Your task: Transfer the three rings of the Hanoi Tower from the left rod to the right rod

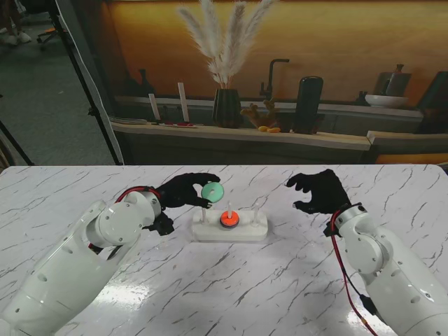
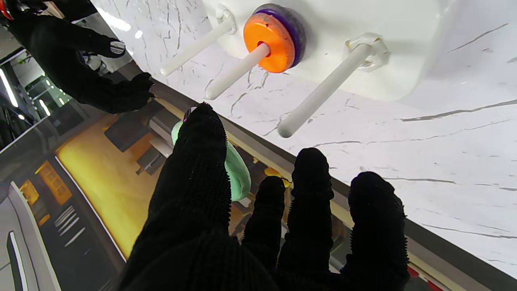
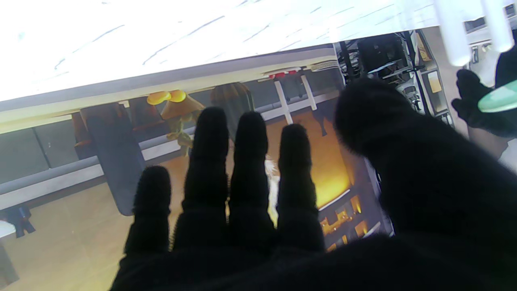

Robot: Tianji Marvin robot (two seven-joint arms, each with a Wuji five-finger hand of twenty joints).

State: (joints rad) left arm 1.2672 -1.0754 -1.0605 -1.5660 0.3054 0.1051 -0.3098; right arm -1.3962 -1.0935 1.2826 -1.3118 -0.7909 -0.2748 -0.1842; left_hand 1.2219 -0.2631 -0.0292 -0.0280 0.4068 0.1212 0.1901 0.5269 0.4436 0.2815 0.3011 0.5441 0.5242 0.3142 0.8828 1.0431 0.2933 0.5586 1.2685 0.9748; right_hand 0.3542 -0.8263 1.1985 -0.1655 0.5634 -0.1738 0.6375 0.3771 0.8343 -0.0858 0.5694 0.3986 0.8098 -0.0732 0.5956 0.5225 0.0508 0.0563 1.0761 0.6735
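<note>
The left hand (image 1: 183, 190) holds a green ring (image 1: 211, 190) pinched between thumb and fingers, lifted above the white base (image 1: 245, 229) and clear of the left rod (image 1: 208, 212). In the left wrist view the same ring (image 2: 238, 173) sits behind the thumb, well apart from all three rod tips. An orange ring (image 1: 229, 219) sits on the middle rod (image 1: 229, 207) and rests on a purple ring (image 2: 297, 28); the stand view shows only a dark rim of it under the orange one. The right rod (image 2: 323, 91) is bare. The right hand (image 1: 318, 190) hovers over the marble table (image 1: 280, 294) to the right of the base, fingers spread and holding nothing. The right wrist view is overexposed, so the rods there are probably the pale blurs at its corner.
</note>
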